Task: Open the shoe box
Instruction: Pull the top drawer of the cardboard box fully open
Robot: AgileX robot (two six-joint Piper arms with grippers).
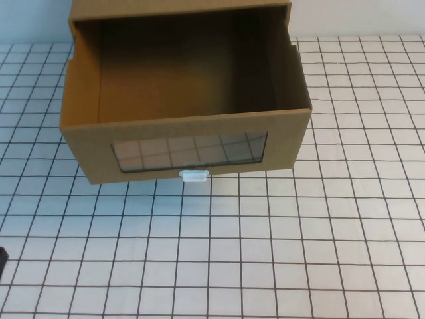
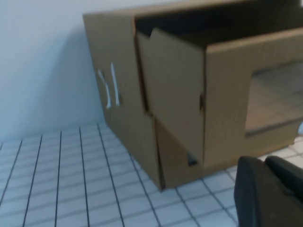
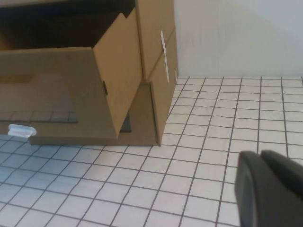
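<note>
Gridded white table (image 1: 332, 232) meeting a plain wall (image 3: 236, 38). The cardboard box (image 1: 179, 6) stands at the table's far edge, against the wall, slightly left of centre in the high view. Its outer shell (image 2: 120, 56) stays by the wall, while the drawer (image 1: 285, 143) stands drawn out toward the robot, so the box is open and its brown interior is exposed from above. The drawer front carries a clear window (image 1: 189, 151) through which the grid lines show. Thin white strips (image 2: 109, 87) mark the shell's left side. A small white tab (image 1: 194, 175) projects from the lower edge of the drawer front, just below the window. The left gripper (image 2: 265, 163) hangs low over the table off the box's left front corner, nearer the robot and well apart from the cardboard, its fingers pressed together. The right gripper (image 3: 261, 158) hangs likewise off the box's right front corner, well apart from both drawer and tab, its fingers also pressed together. The box lies between the two grippers and beyond them, touched by neither.
</note>
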